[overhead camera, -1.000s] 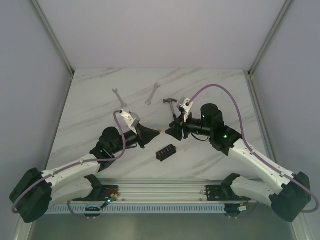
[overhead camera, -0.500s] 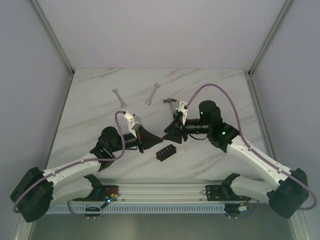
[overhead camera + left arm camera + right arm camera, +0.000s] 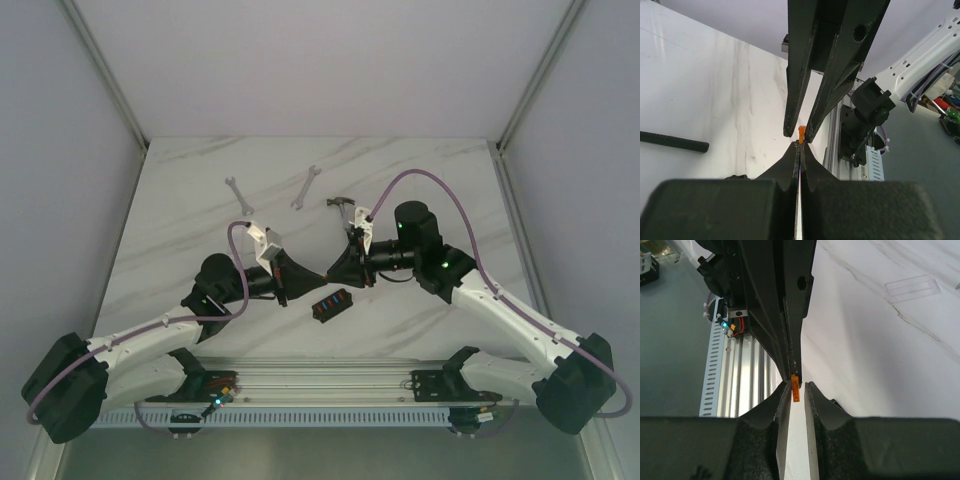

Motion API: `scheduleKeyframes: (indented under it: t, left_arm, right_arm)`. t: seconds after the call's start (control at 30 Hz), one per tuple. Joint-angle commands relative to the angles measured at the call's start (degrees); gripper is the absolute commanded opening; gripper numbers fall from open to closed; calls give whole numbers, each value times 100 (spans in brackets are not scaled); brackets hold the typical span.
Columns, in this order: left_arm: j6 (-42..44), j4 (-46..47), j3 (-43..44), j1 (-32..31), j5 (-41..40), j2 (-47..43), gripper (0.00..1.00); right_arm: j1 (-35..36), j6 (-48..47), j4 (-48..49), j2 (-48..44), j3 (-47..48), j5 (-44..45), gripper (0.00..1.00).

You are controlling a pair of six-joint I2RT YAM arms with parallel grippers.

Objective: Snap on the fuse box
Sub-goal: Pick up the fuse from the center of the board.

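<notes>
L gripper (image 3: 312, 275) pinching tiny orange fuse (image 3: 795, 388) at its tips, meeting R gripper (image 3: 335, 273) tip-to-tip over table (image 3: 180, 200).
L jaws sitting fully closed on fuse, w/ part of it sticking out past tips. R jaws standing a bit apart, straddling same fuse; thin gap showing on at least one side in R wrist view, so R not clamping it. Fuse box (image 3: 333, 303) lying flat on table just nearside of the mtg point, angled, coloured fuses showing on its face; neither gripper touching it. Hammer (image 3: 345, 212) lying just behind R gripper; wrench (image 3: 238, 195) and second wrench (image 3: 306, 187) lying farther back, apart from each other. Clear plastic piece (image 3: 911, 287) lying flat on table, well apart from both grippers.
</notes>
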Motion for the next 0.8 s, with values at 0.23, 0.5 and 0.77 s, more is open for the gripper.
scheduleKeyframes:
  t: [0.23,0.5,0.77]
  left_arm:
    - [46,182,15,23,78,18,0]
    - [321,-341,-257,3,-1033,-126,27]
    - [741,-319,-734,-339,-2379,-100,66]
  right_arm:
    - [-27,-81,-5,-61,229,-236,1]
    - [-21,574,-318,111,249,1224,0]
    - [293,1265,-1045,172,308,3328,0]
